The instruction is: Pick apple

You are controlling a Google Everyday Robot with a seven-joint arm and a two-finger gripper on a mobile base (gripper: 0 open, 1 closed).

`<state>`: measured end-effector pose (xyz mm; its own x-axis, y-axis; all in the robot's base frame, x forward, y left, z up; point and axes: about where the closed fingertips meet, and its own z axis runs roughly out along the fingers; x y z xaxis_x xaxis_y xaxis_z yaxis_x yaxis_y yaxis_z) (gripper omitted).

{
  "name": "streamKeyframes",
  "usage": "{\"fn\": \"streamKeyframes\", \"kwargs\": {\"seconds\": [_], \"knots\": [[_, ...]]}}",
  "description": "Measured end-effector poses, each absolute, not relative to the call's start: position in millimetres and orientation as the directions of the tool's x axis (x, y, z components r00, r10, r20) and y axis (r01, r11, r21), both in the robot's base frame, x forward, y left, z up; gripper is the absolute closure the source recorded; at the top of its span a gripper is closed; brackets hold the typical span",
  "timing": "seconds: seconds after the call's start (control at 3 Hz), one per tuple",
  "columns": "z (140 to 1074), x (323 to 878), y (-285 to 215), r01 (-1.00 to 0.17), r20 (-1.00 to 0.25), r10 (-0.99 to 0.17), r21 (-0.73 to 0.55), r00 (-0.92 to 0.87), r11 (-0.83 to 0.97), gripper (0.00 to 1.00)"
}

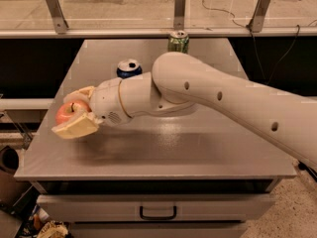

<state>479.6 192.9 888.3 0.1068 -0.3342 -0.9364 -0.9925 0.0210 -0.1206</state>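
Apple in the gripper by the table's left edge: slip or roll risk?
Round and smooth, the apple would probably roll if released. It seems rigid; the gripper, closed around it at the left edge of the table, likely holds it without crushing.
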Motion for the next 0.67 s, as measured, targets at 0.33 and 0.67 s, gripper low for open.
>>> {"fn": "streamKeyframes", "kwargs": {"seconds": [0.33, 0.67], "knots": [[922, 482, 180, -0.985, -0.939, -0.305, -0.171, 0.159, 0.012, 1.0], [959, 486, 168, -0.975, -0.94, -0.264, -0.222, 0.216, -0.006, 1.0]]}}
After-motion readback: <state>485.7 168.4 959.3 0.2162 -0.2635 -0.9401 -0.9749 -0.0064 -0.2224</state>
